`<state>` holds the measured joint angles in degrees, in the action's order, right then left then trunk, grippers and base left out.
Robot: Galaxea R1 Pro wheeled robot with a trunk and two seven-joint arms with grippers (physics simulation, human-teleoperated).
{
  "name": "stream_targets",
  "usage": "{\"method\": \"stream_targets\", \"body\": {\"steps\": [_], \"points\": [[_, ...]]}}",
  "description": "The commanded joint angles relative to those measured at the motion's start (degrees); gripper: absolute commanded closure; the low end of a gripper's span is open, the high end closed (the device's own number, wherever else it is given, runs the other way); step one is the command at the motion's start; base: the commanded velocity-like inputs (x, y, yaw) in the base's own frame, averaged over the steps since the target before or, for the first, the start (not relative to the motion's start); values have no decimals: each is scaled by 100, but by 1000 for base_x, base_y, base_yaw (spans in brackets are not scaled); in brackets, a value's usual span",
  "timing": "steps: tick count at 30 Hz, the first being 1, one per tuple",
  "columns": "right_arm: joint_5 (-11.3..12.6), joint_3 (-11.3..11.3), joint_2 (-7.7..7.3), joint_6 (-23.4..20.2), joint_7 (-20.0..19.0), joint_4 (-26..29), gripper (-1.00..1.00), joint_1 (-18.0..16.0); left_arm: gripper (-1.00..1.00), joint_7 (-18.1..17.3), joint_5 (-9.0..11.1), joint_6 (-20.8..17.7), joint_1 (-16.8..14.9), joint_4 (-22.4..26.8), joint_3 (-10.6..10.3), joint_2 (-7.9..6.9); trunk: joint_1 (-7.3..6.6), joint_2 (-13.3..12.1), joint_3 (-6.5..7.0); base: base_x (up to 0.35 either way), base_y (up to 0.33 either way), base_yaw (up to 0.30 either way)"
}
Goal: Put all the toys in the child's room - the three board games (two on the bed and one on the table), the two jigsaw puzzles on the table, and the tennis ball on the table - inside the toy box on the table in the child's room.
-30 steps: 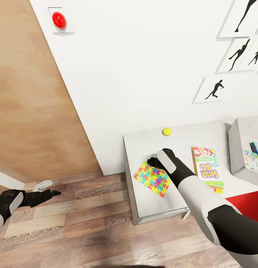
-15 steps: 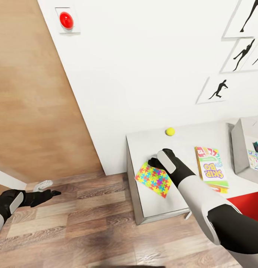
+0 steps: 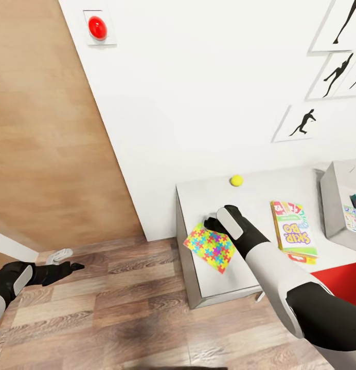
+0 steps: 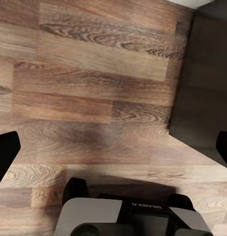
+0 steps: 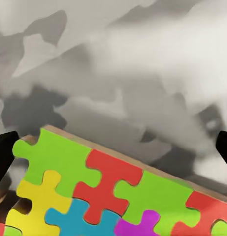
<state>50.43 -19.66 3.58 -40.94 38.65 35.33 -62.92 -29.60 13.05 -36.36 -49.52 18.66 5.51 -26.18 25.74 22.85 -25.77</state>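
1. The right gripper (image 3: 215, 224) holds the puzzle (image 3: 211, 247) over the table's (image 3: 250, 198) left end, its tip at the puzzle's far edge.
2. In the right wrist view the two fingertips (image 5: 5, 152) sit at the far sides with the puzzle (image 5: 108, 196) and the mottled top between them, so the jaws are spread wide and hold the puzzle.
3. That puzzle is held above the left part of the table, one corner slightly over the left edge.
4. The ball (image 3: 236, 180) rests near the back edge by the wall, well apart from the puzzle.
5. The Skip-Bo box (image 3: 293, 228) lies flat towards the front edge, between the puzzle and the toy box (image 3: 333, 198).
6. The toy box stands at the right, cut by the frame; colourful printed items (image 3: 354, 211) show inside it, though I cannot tell which toys they are.
7. The left gripper (image 3: 70, 267) is held low over the wood floor (image 3: 121, 303), away from the table; its fingertips (image 4: 6, 155) are wide apart and empty.
8. My reading: some things are already in the toy box, while at least this puzzle, the ball and the Skip-Bo box remain out; the step in hand looks like carrying the puzzle to the toy box.
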Motion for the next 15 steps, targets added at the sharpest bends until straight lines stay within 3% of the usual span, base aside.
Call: {"method": "stream_targets", "body": {"steps": [1, 15], "points": [[248, -12, -2, 51, 46, -290, -100, -1, -100, -11, 5, -38, -5, 1, 29, 3, 5, 7, -10, -1, 128, 0], [248, -12, -6, 51, 46, -290, -100, -1, -100, -11, 5, -38, -2, 0, 29, 25, 5, 7, -10, 0, 50, 0]]}}
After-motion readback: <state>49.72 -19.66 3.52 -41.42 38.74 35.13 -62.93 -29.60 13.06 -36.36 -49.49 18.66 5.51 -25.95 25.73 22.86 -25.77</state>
